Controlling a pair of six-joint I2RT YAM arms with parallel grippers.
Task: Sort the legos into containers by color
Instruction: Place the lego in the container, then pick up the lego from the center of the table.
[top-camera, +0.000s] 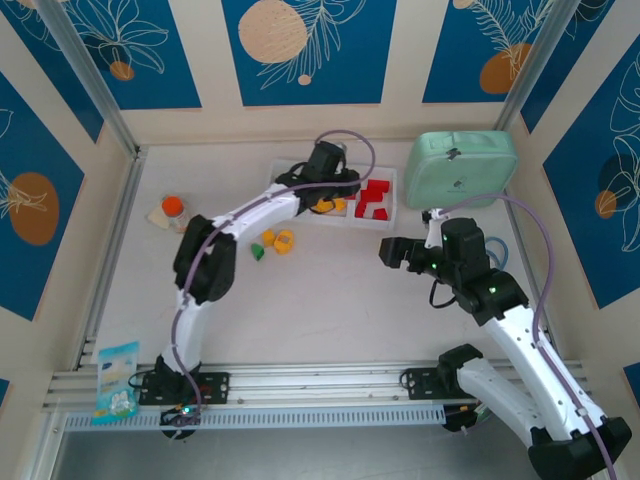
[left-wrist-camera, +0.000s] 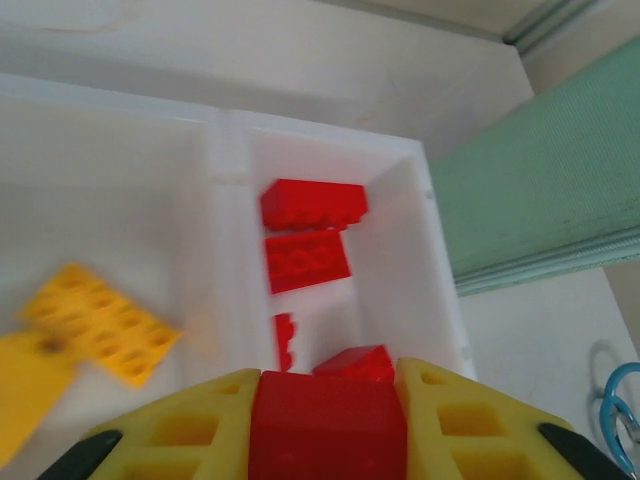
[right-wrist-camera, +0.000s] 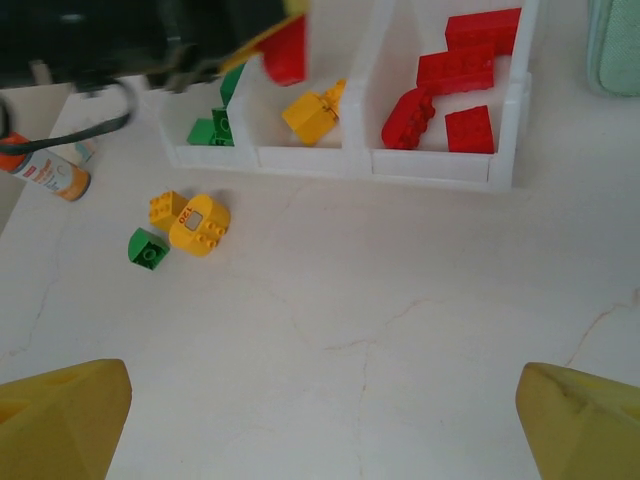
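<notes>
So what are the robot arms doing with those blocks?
The left tool grips a red lego over the white tray, where red, yellow and green ones already sit in separate compartments. The right tool hangs open above the table. Two yellow legos and a green lego lie loose on it.

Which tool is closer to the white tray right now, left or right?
Left. The left tool hovers over the white tray, gripping a red brick; the right tool stands open, apart from the tray's near right corner.
</notes>
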